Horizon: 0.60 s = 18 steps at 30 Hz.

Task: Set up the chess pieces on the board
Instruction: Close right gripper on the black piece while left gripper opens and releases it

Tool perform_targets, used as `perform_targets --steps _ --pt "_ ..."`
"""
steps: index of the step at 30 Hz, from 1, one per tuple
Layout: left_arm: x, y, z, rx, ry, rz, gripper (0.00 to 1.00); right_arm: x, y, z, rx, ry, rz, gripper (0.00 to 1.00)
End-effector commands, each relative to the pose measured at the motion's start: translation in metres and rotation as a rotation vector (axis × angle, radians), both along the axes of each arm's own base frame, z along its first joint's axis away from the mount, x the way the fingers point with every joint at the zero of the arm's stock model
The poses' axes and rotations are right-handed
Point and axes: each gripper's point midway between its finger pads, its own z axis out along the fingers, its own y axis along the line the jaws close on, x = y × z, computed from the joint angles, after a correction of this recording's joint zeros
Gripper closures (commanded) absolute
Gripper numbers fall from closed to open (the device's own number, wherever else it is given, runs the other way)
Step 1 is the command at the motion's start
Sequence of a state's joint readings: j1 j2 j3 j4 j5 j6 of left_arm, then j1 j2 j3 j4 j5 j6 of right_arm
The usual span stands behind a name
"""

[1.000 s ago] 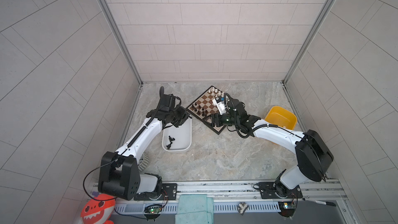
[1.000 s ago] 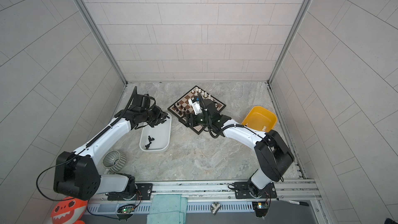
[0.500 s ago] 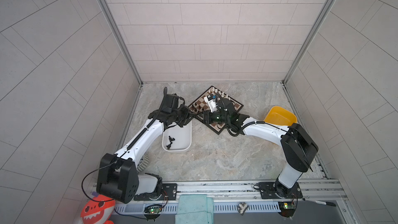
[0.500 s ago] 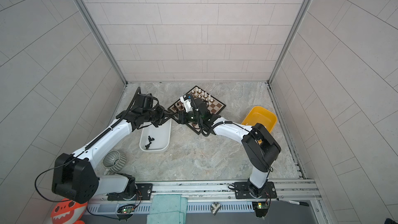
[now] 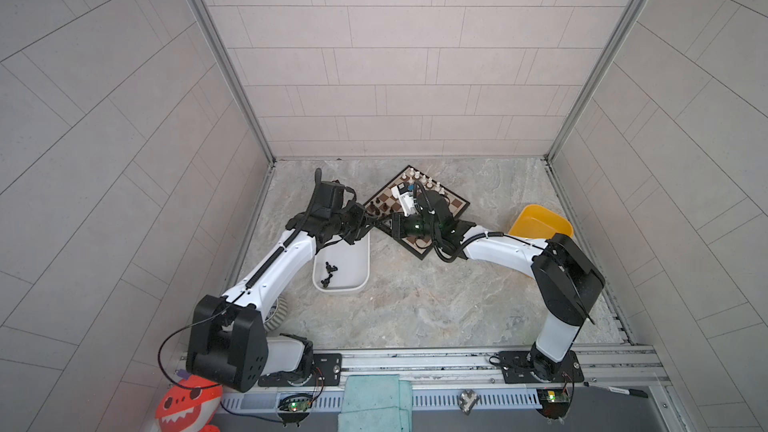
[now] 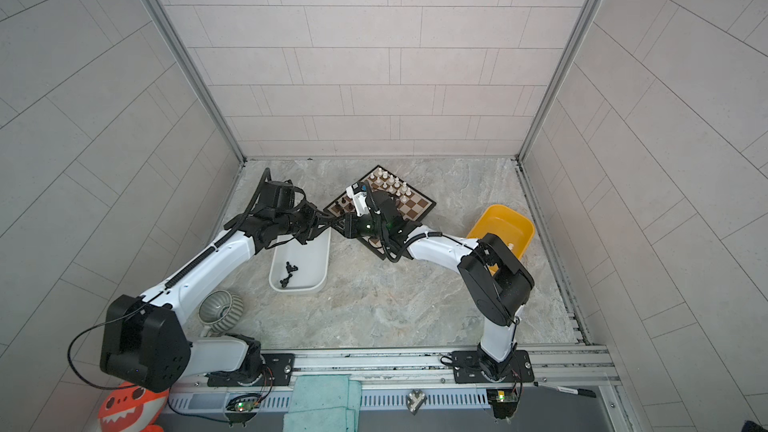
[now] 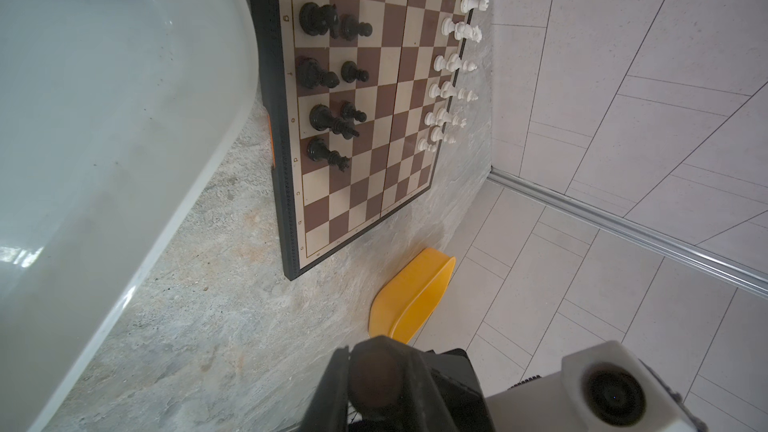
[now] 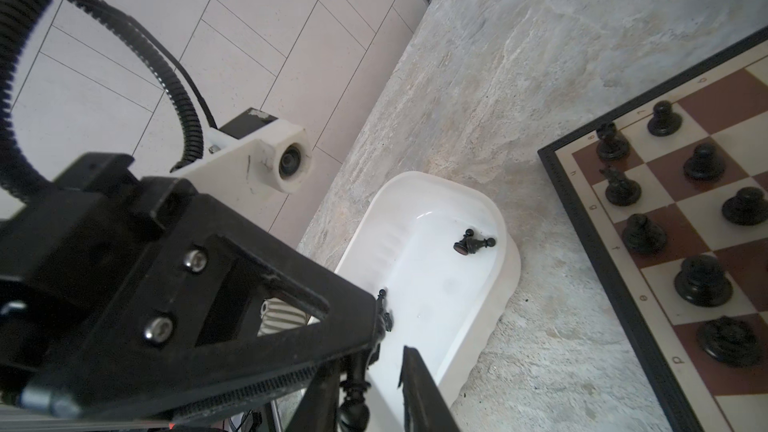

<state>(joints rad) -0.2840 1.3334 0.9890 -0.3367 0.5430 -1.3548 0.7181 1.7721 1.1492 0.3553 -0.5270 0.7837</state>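
The board (image 5: 453, 203) (image 6: 419, 203) lies angled at the back middle. White chess pieces (image 5: 419, 180) (image 7: 449, 89) line its far edge and black ones (image 5: 378, 207) (image 8: 702, 280) its near-left edge. My left gripper (image 5: 376, 223) (image 7: 374, 371) is shut on the base of a black piece (image 7: 374, 371) (image 8: 354, 392), held over the white tub's (image 5: 353, 268) far end. My right gripper (image 5: 392, 226) (image 8: 374, 398) faces it, jaws on either side of that piece's head. A gap shows on one side.
A few black pieces (image 5: 330, 274) (image 8: 473, 243) lie in the white tub. A yellow tub (image 5: 540, 222) (image 7: 415, 297) stands at the right wall. A grey ribbed bowl (image 6: 220, 309) sits by the left arm's base. Tiled walls close three sides.
My right arm swung left off the board to meet the left gripper, and its jaws narrowed around the held piece. The left gripper shifted slightly right, still holding the piece.
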Motion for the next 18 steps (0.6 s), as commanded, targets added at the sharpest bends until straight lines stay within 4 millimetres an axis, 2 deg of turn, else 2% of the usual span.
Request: perform_targets --steps 1,7,9,10,12,14,16,18 --pt "-0.004 -0.002 0.002 -0.013 -0.012 0.000 0.88 0.004 0.007 0.017 0.061 -0.016 -0.004 0.78" --pt "-0.001 -0.002 0.002 -0.018 -0.018 0.010 0.88 0.004 0.010 0.019 0.085 -0.004 -0.001 0.90" --pt "-0.001 -0.002 0.001 -0.013 -0.026 0.008 0.84 0.002 0.009 0.022 0.087 -0.008 0.000 0.96" --pt "0.000 0.000 0.001 -0.006 -0.037 0.008 0.76 0.003 0.006 0.023 0.080 -0.010 -0.004 1.00" --pt "0.003 0.006 0.004 0.035 -0.074 -0.006 0.49 0.002 -0.007 0.025 0.051 -0.011 -0.019 1.00" --pt "0.000 0.016 0.006 0.115 -0.107 -0.064 0.25 0.002 -0.029 0.020 -0.039 -0.001 -0.041 1.00" --pt "-0.010 0.033 0.005 0.250 -0.132 -0.147 0.10 -0.001 -0.057 0.010 -0.187 0.026 -0.059 1.00" --pt "-0.020 0.048 0.004 0.361 -0.165 -0.232 0.04 -0.010 -0.088 -0.005 -0.398 0.043 -0.047 1.00"
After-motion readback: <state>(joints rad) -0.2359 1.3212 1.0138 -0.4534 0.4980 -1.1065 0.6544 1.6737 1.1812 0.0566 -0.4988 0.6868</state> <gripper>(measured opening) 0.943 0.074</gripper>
